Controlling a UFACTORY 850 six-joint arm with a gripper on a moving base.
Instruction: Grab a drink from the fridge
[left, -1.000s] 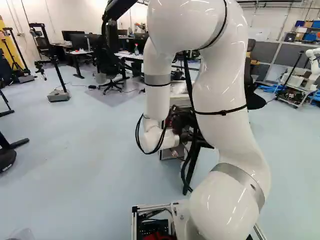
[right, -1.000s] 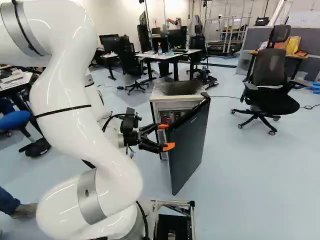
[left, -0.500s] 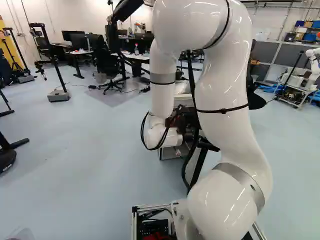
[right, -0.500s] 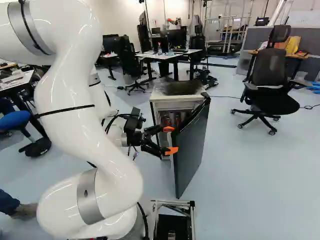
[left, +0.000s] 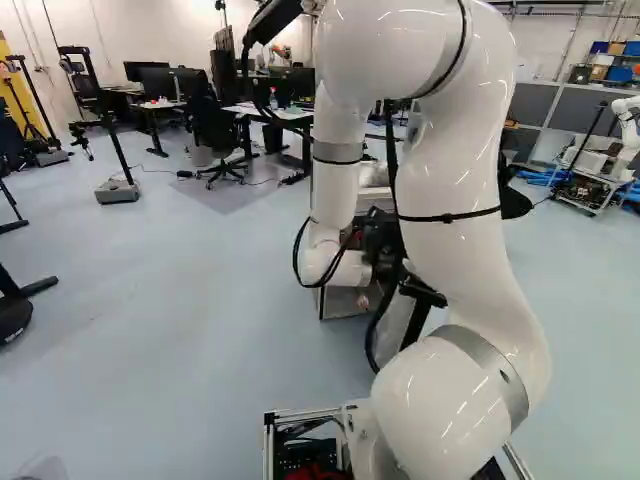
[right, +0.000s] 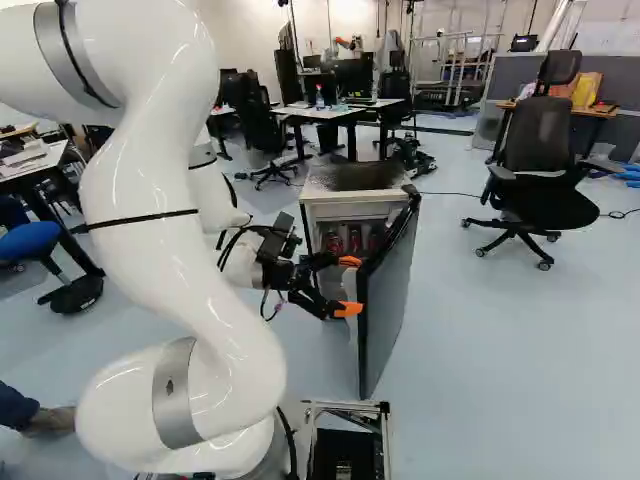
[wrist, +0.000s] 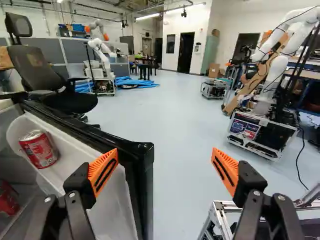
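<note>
In the right base view my gripper (right: 350, 286) is beside the partly open door (right: 395, 310) of the small fridge (right: 350, 208). Red cans (right: 354, 240) show inside the fridge. Seen from the wrist, my gripper (wrist: 163, 162) stands wide open; one orange-padded finger overlaps the door's white inner side, the other is beyond the door's black edge (wrist: 142, 155). Whether the inner finger touches the door, I cannot tell. A red can (wrist: 39, 149) sits in the door's shelf, and part of another red can (wrist: 7, 197) shows deeper inside.
An office chair (right: 540, 180) stands to the right of the fridge, and desks (right: 330, 112) are behind it. The wrist view also shows another robot (wrist: 275, 70) on a wheeled cart and blue tubes (wrist: 135, 82) on the floor farther off.
My open gripper has shifted rightward in the right base view. The fridge door has swung wider, showing more of its inner side and the cans. The base has stayed in place.
</note>
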